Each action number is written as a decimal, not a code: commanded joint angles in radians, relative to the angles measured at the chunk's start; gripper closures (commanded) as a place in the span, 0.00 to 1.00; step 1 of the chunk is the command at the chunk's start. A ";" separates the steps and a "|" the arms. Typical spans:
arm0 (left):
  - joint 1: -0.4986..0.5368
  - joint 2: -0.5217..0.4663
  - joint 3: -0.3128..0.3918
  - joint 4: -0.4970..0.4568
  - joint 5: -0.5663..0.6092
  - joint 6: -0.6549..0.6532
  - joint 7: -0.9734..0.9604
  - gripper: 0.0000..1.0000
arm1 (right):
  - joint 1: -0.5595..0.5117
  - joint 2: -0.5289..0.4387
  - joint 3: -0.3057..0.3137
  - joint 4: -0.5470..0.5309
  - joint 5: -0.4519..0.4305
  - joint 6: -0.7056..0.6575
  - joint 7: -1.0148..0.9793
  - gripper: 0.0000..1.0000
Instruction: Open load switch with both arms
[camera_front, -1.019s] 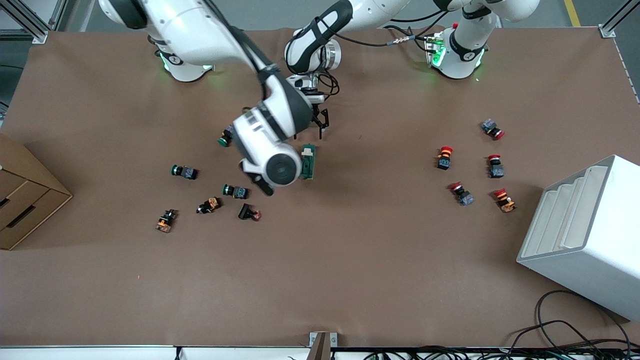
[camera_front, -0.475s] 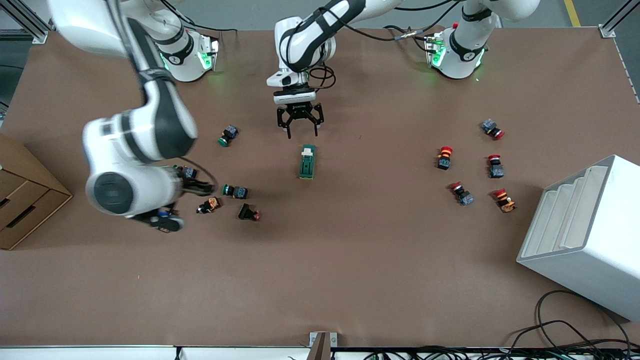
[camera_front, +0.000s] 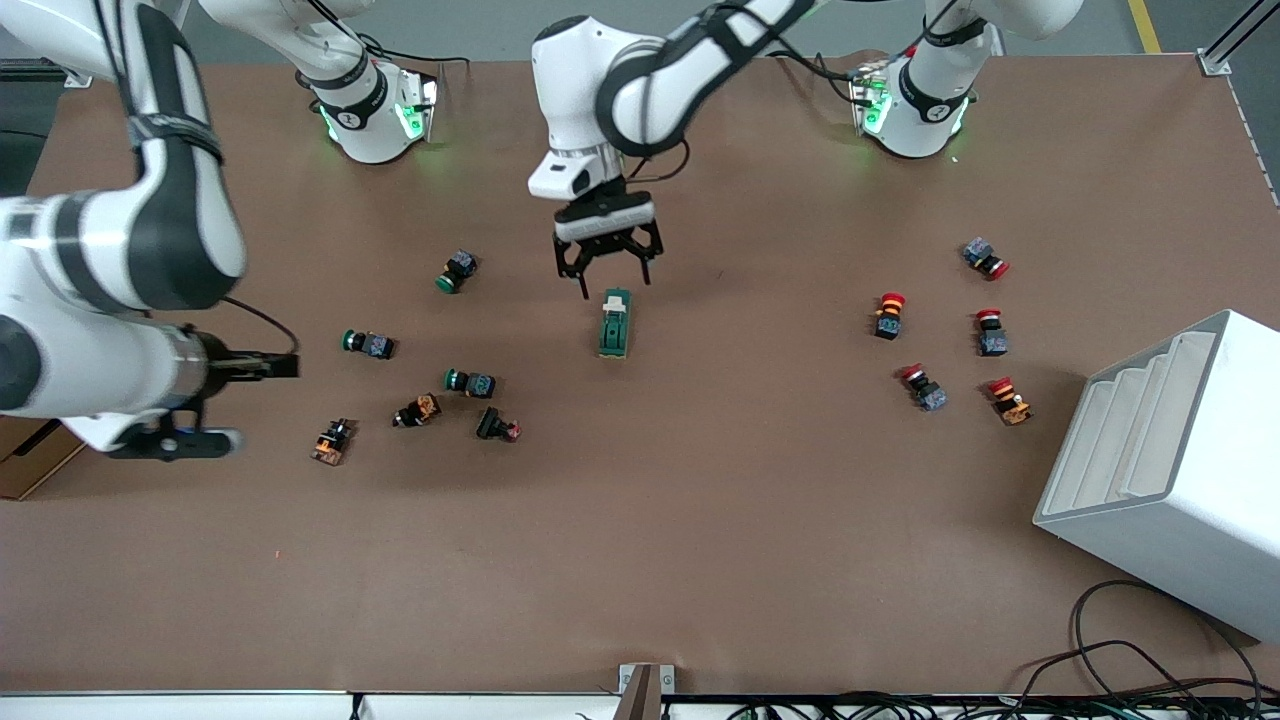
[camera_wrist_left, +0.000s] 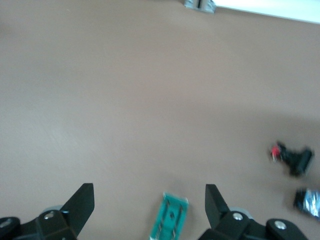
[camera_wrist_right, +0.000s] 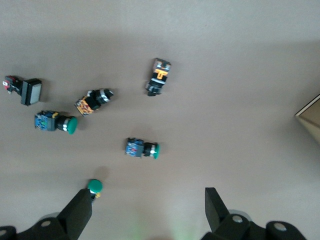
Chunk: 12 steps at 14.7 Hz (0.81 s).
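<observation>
The load switch (camera_front: 614, 324), a dark-green block with a white tab, lies flat mid-table, its tab end pointing toward the robot bases. My left gripper (camera_front: 612, 279) hangs open high above that tab end, touching nothing. In the left wrist view the load switch (camera_wrist_left: 170, 221) shows between the spread fingers of the left gripper (camera_wrist_left: 149, 202). My right gripper (camera_front: 272, 367) is open and empty, held high over the table toward the right arm's end, away from the switch. The right wrist view shows the right gripper (camera_wrist_right: 147, 209) wide open above scattered buttons.
Green-capped buttons (camera_front: 368, 344) (camera_wrist_right: 142, 148) and orange-bodied parts (camera_front: 331, 441) lie toward the right arm's end. Red-capped buttons (camera_front: 889, 314) cluster toward the left arm's end, next to a white rack (camera_front: 1170, 460). A cardboard box (camera_front: 28, 468) sits under the right arm.
The right arm swung away from over the load switch toward its end of the table, by the cardboard box. The left gripper rose higher above the table, still open.
</observation>
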 joint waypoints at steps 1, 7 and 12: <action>0.074 -0.005 -0.004 0.137 -0.135 -0.106 0.191 0.01 | -0.069 -0.050 0.022 -0.020 -0.040 0.009 -0.149 0.00; 0.332 -0.095 -0.012 0.197 -0.318 -0.191 0.619 0.01 | -0.146 -0.096 0.025 0.014 -0.053 -0.051 -0.197 0.00; 0.469 -0.201 -0.001 0.197 -0.449 -0.248 0.919 0.01 | -0.143 -0.090 0.030 0.109 -0.040 -0.134 -0.192 0.00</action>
